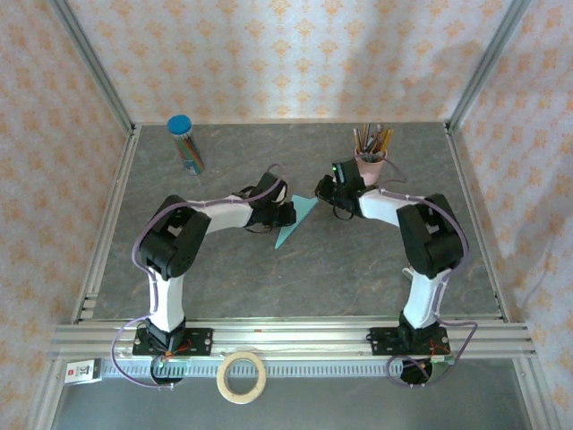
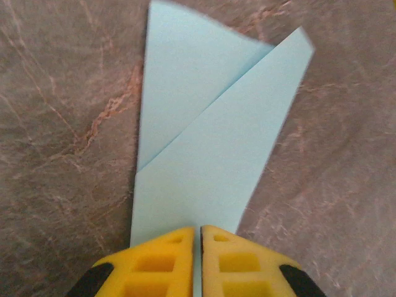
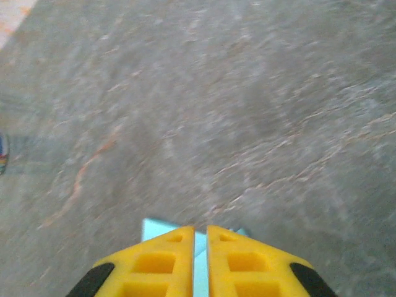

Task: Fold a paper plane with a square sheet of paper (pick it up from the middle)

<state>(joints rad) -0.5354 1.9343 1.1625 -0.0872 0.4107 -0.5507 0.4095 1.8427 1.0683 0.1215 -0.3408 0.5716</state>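
The light turquoise sheet of paper point(image 1: 294, 226) lies flat on the grey table, folded into a narrow pointed dart with its tip toward the near side. In the left wrist view the folded paper point(image 2: 210, 154) shows two overlapping flaps meeting at a slanted crease. My left gripper point(image 1: 288, 213) sits at the paper's left edge. Its yellow jaws point(image 2: 200, 230) stand shut to a thin slit over the paper. My right gripper point(image 1: 320, 190) is at the paper's far right corner. Its jaws point(image 3: 200, 230) are also nearly together, with a turquoise corner point(image 3: 153, 228) showing under them.
A tube of coloured pens with a blue cap point(image 1: 185, 143) stands at the back left. A pink cup of pencils point(image 1: 372, 152) stands right behind my right wrist. A roll of tape point(image 1: 243, 376) lies in front of the metal base rail point(image 1: 295, 345).
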